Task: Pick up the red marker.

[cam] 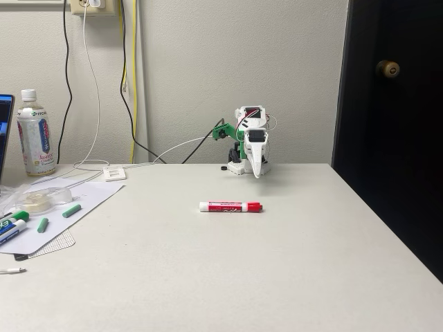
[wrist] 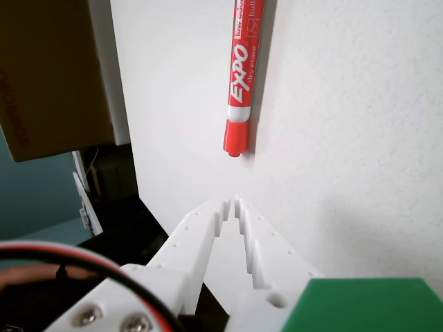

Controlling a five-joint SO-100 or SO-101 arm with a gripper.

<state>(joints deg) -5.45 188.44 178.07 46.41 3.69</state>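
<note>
I am holding my gripper (wrist: pixel 232 202) with its fingers almost together, only a thin slit between the tips, and nothing is between them. In the wrist view the red marker (wrist: pixel 241 83) is lying just ahead of my fingertips, its cap end pointing back at me, not touching. In the fixed view my gripper (cam: pixel 257 173) is hanging behind the red marker (cam: pixel 230 207), and bare table (cam: pixel 277 277) is lying open around it; the table edge is running well off on the right.
</note>
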